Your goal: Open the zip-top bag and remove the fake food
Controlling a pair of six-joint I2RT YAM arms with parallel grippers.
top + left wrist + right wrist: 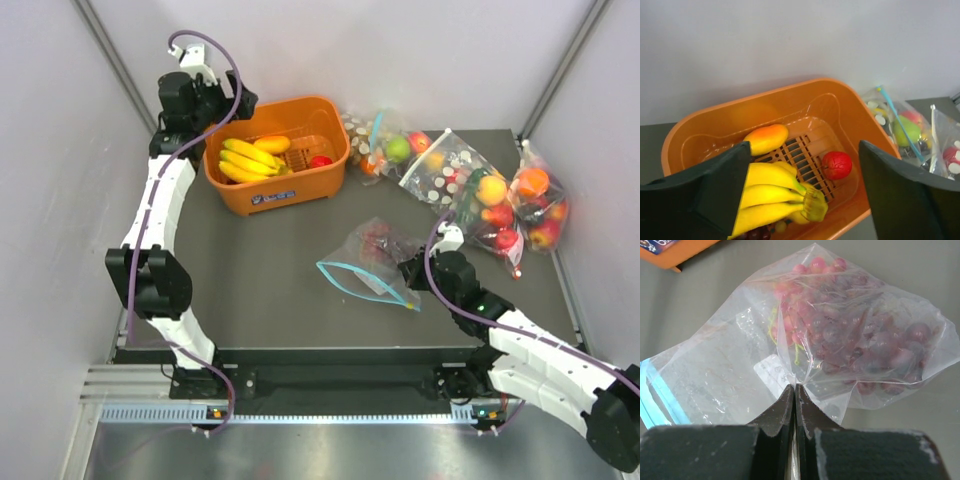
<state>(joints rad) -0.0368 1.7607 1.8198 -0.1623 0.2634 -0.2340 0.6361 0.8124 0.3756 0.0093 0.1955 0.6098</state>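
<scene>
The zip-top bag (372,265) lies crumpled on the dark mat, its teal zip strip (345,280) gaping toward the left. Purple-red grapes (860,337) sit inside the bag (735,380), bunched at the closed end. My right gripper (794,388) is shut on a pinch of the bag's plastic beside the white label patch; from above the right gripper (413,272) is at the bag's right edge. The yellow bananas (247,160) lie in the orange basket (290,197). My left gripper (804,165) hangs open over the bananas (770,192), holding nothing.
In the basket (790,92) also lie an oval yellow-orange fruit (766,138) and a small red fruit (836,165). A white-dotted bag (450,175) and more bags of round fruit (535,205) crowd the back right. Grey walls close in on both sides.
</scene>
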